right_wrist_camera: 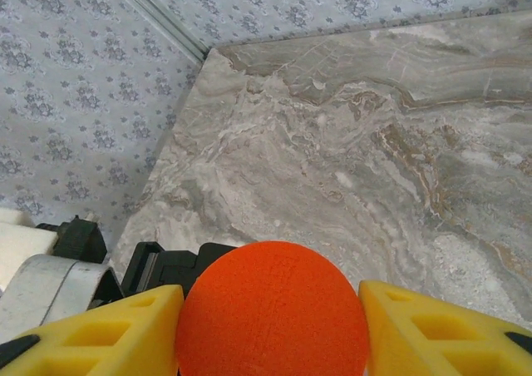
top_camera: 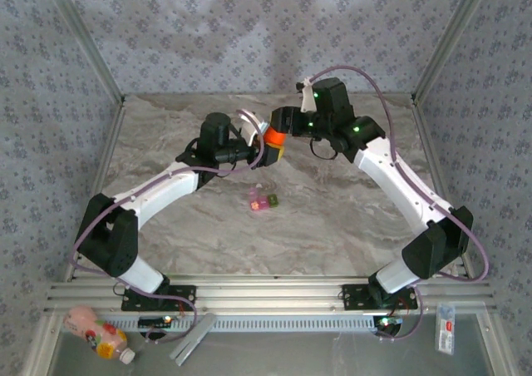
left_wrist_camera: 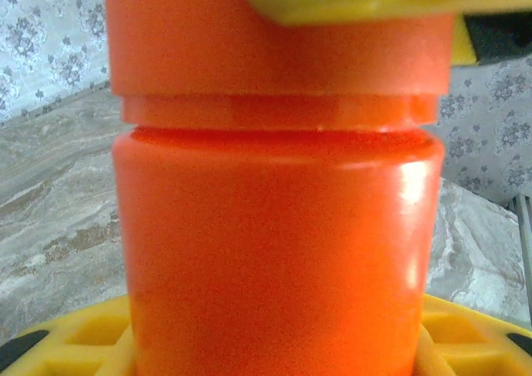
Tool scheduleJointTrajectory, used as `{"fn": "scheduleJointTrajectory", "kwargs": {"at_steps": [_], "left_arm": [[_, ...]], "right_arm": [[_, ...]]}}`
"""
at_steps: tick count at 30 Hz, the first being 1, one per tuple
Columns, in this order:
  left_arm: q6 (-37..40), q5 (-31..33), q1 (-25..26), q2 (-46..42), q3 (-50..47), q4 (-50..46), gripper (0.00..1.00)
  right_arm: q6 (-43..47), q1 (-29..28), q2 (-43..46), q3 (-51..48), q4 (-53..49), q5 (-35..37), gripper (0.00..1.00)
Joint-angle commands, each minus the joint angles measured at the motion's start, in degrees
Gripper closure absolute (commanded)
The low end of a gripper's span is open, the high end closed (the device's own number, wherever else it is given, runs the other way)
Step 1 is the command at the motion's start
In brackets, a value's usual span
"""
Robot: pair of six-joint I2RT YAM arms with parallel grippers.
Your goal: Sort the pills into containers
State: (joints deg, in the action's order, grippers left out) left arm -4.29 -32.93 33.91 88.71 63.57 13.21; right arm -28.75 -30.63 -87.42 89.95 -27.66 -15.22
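A small orange bottle [top_camera: 273, 135] hangs in the air over the back of the marble table. My left gripper [top_camera: 266, 145] is shut on its body [left_wrist_camera: 274, 251]; its yellow fingers [left_wrist_camera: 91, 343] show at both sides. My right gripper [top_camera: 281, 130] straddles the round orange cap [right_wrist_camera: 273, 309], with a yellow finger [right_wrist_camera: 100, 326] close on each side. Whether they press on the cap I cannot tell. The containers, a pink and green pill case [top_camera: 261, 200], lie on the table below, apart from both grippers. The pills are hidden.
A pink drink bottle [top_camera: 98, 333], a grey strip [top_camera: 193, 338] and a white packet [top_camera: 446, 329] lie on the near shelf in front of the arm bases. Patterned walls close the table [top_camera: 332, 218] on three sides.
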Motion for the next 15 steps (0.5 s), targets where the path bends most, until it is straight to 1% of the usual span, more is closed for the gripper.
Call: {"fn": "scheduleJointTrajectory", "kwargs": {"at_steps": [1, 7, 13, 15], "left_arm": [[0.8, 0.0, 1.0, -0.8, 1.5, 7.2, 1.00], [0.5, 0.4, 0.7, -0.8, 1.4, 7.3, 1.00], [0.4, -0.1, 0.4, -0.8, 1.4, 7.3, 1.00], [0.8, -1.6, 0.1, -0.9, 1.5, 7.3, 1.00]], "right_arm": [[-1.0, 0.0, 1.4, 0.9, -2.0, -4.4, 0.37], [-3.3, 3.3, 5.7, -0.6, 1.2, -7.4, 0.25], [-3.6, 7.8, 10.9, -3.3, 4.0, -12.8, 0.18], [-2.1, 10.0, 11.8, -4.0, 4.5, -15.7, 0.18]]}}
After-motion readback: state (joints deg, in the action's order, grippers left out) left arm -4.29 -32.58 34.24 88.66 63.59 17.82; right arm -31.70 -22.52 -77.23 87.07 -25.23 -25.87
